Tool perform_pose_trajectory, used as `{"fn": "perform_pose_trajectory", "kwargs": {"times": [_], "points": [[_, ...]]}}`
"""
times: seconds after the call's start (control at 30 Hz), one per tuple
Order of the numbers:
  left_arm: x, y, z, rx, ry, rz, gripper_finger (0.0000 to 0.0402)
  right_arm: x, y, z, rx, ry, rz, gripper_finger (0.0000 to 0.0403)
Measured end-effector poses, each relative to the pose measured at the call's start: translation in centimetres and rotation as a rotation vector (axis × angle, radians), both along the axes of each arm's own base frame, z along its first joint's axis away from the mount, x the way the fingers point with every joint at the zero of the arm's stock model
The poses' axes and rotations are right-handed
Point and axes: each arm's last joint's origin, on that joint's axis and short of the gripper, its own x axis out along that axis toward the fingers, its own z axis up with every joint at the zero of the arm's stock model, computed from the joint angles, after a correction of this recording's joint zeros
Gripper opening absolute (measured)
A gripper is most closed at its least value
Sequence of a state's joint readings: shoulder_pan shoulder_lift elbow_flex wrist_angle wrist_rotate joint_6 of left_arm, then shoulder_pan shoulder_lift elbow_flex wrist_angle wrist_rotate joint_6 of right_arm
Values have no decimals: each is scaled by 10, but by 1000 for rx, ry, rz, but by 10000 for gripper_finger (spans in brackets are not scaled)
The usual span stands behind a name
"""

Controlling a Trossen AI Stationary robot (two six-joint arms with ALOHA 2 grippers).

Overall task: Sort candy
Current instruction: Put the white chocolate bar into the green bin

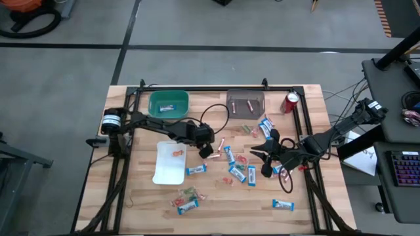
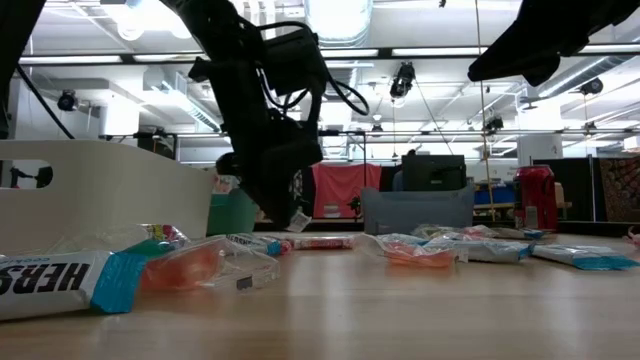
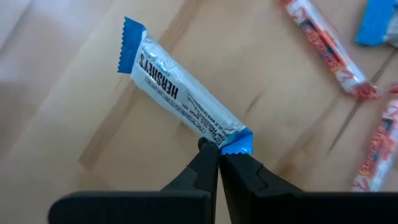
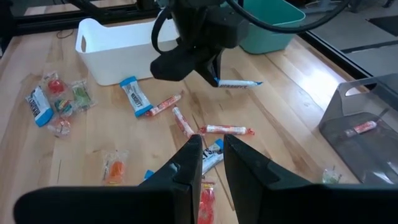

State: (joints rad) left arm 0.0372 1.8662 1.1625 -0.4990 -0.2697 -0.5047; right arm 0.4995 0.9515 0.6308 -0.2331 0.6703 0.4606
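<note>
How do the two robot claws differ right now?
The left gripper is shut on one end of a blue-and-white bar; the right gripper is open and holds nothing. The left gripper is beside the white tray; the right gripper hovers over scattered candy nearer the table's middle. Both are dark two-finger claws.

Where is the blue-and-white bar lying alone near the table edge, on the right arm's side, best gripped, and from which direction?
Grip the bar across its narrow width, mid-length, coming straight down. It lies flat with bare table along both long edges, so fingers should fit either side.
</note>
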Motion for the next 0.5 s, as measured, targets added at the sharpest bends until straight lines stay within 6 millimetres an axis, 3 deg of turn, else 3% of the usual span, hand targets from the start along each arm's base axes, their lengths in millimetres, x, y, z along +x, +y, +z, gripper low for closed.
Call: {"fn": "perform_pose_trajectory", "kwargs": {"times": [0.27, 0.5], "points": [[-3, 0, 18, 34, -42, -35, 0, 0, 0, -1, -2, 4, 0, 59], [-24, 3, 69, 99, -113, -93, 0, 0, 0, -1, -3, 5, 0, 61]]}}
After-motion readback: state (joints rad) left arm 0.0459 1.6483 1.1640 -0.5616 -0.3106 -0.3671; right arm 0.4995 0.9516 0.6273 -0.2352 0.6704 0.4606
